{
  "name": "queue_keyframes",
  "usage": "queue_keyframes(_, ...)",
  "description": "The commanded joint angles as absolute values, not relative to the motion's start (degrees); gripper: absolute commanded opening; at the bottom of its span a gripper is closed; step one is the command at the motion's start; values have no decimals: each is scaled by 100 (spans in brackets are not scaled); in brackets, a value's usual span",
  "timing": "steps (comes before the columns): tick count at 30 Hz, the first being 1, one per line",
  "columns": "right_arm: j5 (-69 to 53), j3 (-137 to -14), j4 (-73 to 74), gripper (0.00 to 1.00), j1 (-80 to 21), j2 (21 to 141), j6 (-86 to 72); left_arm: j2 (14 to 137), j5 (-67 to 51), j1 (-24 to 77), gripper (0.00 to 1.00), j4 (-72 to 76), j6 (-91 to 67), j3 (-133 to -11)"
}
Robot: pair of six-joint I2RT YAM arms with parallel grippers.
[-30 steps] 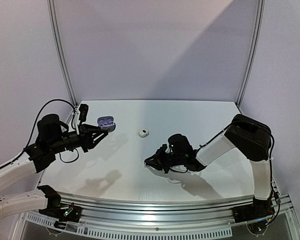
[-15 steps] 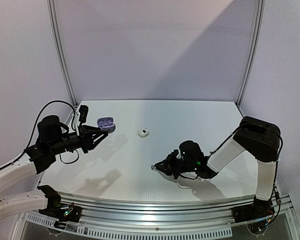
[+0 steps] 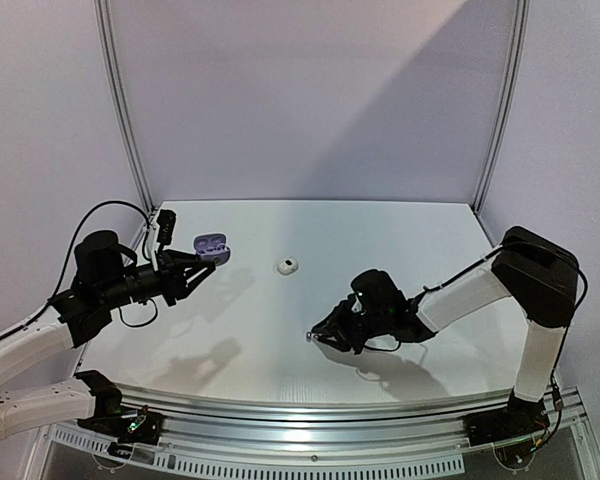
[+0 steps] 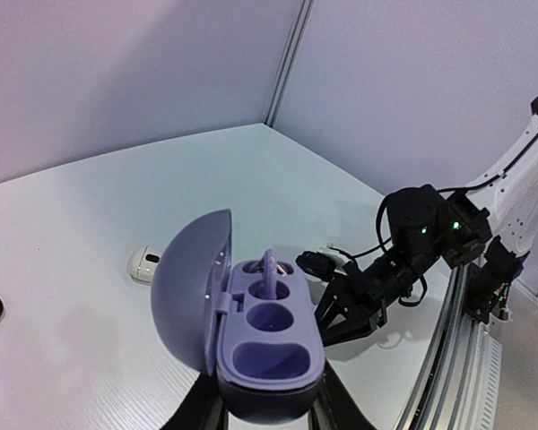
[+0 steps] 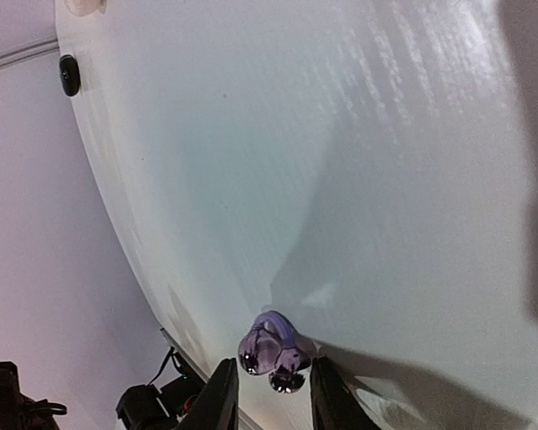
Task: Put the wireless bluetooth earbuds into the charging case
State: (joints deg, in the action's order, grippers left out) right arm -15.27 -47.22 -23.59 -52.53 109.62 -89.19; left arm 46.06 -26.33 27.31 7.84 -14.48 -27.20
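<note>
Left hand (image 3: 202,263) is clamped on the open purple charging case (image 4: 193,287), held up off the surface (image 3: 380,240) at the left side with the lid swung back. One seated earbud (image 4: 269,267) sits in the far socket; the empty socket (image 4: 271,316) is next to it. Right hand (image 5: 273,387) is low over the near middle of the surface, well apart from the case, fingers narrowly parted with a loose purple earbud (image 5: 267,339) lying at their tips — whether the pads press it or only flank it, I cannot tell. Risks, as judged: the loose earbud is small, rounded and glossy, so a pinch off its middle could squirt it forward or roll it toward the near edge. If gripped askew, it will not line up with the socket and may perch on the rim or drop out. The case is held in mid-air by its lower end only — a downward push from the right hand could tilt it or make it slip.
</note>
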Motion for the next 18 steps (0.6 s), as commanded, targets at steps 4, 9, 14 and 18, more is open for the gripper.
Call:
queue_keyframes(4,-1186,-5644,361,28,-5268,10534,-7762,4538,-2661,2667,0,931,-1468,-2594)
queue_keyframes(9,-649,-6823,2351,29,-5265,10492,-6610,4502,-2665,2663,0,940,-1476,-2553)
queue_keyframes(14,-648,-7782,3140,26,-5257,10845,-5674,4483,-2669,2658,0,958,-1503,-2527)
queue_keyframes(18,-861,-8328,3673,25,-5186,11300,-4986,4457,-2657,2654,0,905,-1467,-2553)
